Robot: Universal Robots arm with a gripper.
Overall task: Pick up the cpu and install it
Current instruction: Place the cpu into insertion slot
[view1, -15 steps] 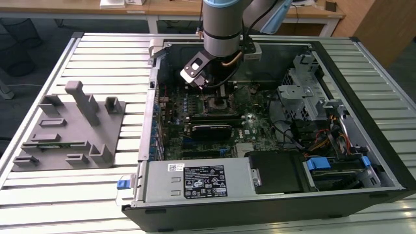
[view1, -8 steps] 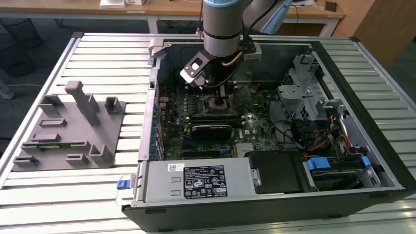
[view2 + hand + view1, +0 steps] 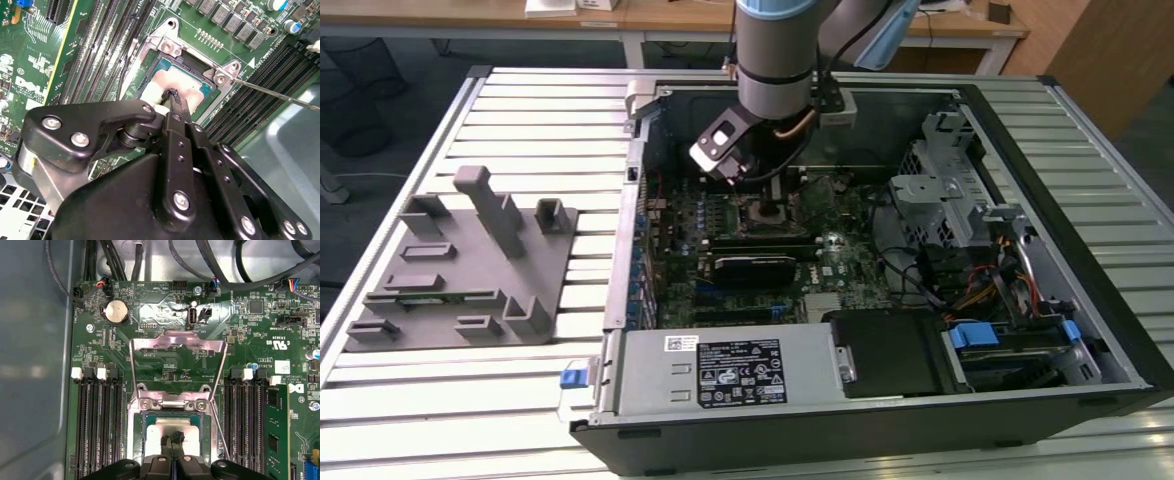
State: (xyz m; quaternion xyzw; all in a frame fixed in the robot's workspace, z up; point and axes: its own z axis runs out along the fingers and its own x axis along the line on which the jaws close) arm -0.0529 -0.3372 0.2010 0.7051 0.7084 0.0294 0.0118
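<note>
power supply label: black, with white print too fine for me to read.
white sticker: on the same grey box, just beside the black label; I can't make it out.
motherboard lettering: I see a large white logo and small white component codes on the green board.
triangle mark: white, printed on the board at the socket's corner.
board sticker: white, with tiny print.
cpu top: washed pale; I can't tell any marking.

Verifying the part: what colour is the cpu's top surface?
The cpu is pale silvery, green-rimmed; second wrist view shows best.
</note>
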